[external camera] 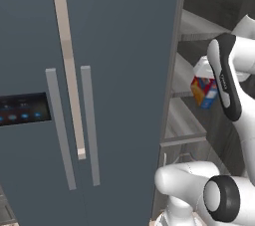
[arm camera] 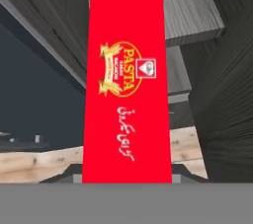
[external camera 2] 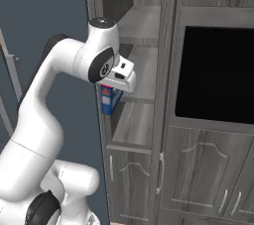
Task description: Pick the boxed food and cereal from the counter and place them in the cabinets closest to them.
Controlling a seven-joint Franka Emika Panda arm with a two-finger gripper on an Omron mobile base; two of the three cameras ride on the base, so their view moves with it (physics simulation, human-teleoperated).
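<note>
The fingers are clamped narrow on the pasta carton point(arm camera: 127, 85), whose red face rises straight up from between them in the hand view, long axis running away from the hand. Seen from the base, the carton point(external camera: 205, 88) hangs at the open cabinet point(external camera 2: 130, 120) beside the fridge point(external camera: 114, 70), level with a middle shelf point(external camera: 187, 120). Judging by this, the shelf lies just ahead, so the carton probably only needs easing forward and down.
</note>
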